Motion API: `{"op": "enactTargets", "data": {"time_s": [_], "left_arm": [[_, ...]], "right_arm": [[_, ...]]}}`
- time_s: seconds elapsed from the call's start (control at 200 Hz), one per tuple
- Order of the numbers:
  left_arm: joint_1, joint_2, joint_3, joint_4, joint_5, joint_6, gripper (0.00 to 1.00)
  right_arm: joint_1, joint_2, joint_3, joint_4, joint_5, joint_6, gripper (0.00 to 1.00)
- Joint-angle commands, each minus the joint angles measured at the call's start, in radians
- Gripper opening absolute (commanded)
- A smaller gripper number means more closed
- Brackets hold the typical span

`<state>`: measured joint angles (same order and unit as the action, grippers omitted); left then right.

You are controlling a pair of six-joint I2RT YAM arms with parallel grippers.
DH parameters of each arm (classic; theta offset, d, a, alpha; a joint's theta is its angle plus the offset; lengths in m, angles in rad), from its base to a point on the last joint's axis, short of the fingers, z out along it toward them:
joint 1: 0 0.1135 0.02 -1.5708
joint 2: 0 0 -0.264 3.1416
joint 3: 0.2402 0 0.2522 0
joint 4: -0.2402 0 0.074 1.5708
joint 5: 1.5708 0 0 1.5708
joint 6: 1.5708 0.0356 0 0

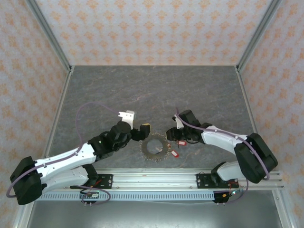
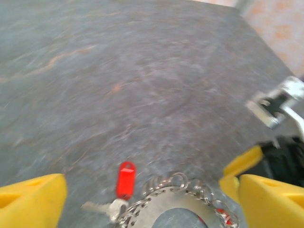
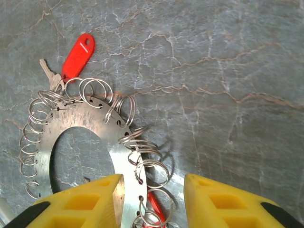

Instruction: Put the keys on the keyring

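Centrally, keyring [image 3: 90, 118] flat, left gripper [image 1: 137, 121] spread wide

left wrist: blurred all over; lose keyring [image 2: 166, 202] past 6 o'clock edge | right wrist: see just a sliver of red tag [image 3: 154, 203] at 6 o'clock, under split rings [image 3: 145, 161], cut by edge | top: cannot count keys [image 1: 174, 153], too small

You have the keyring [image 1: 154, 146] on the table [image 1: 142, 85] between left gripper [image 2: 151, 183] and right gripper [image 3: 153, 183]; a tagged key [image 2: 124, 185] lies just ahead of the left one.
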<state>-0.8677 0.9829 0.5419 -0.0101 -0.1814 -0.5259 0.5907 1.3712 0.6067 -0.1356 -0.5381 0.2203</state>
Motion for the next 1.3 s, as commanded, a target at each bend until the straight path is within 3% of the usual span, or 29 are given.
{"op": "enactTargets", "data": {"time_s": [0.0,0.145,0.32,0.44,0.626,0.801,0.966,1.151,1.296], "left_arm": [[0.007,-0.014,0.021,-0.177,-0.103,-0.226,1.0],[0.008,0.003,0.023,-0.225,0.024,-0.314,1.0],[0.01,0.075,-0.002,-0.207,0.228,-0.404,0.79],[0.01,0.113,-0.013,-0.189,0.293,-0.445,0.7],[0.01,0.166,-0.011,-0.164,0.33,-0.451,0.67],[0.01,0.274,0.013,-0.143,0.373,-0.452,0.44],[0.009,0.376,0.027,-0.126,0.392,-0.46,0.3],[0.014,0.462,0.041,-0.141,0.39,-0.456,0.2],[0.021,0.491,0.036,-0.147,0.385,-0.455,0.16]], "right_arm": [[0.006,0.037,0.053,-0.036,-0.01,-0.072,0.38],[0.007,0.095,0.091,-0.046,-0.02,-0.098,0.38],[0.006,0.145,0.123,-0.042,-0.08,-0.124,0.39],[0.006,0.168,0.132,-0.052,-0.1,-0.153,0.39],[0.006,0.212,0.153,-0.106,-0.115,-0.183,0.39],[0.006,0.218,0.142,-0.113,-0.158,-0.191,0.38],[0.006,0.21,0.129,-0.117,-0.227,-0.206,0.36],[0.007,0.207,0.119,-0.109,-0.244,-0.213,0.36],[-0.002,0.201,0.12,-0.112,-0.227,-0.204,0.29]]}}
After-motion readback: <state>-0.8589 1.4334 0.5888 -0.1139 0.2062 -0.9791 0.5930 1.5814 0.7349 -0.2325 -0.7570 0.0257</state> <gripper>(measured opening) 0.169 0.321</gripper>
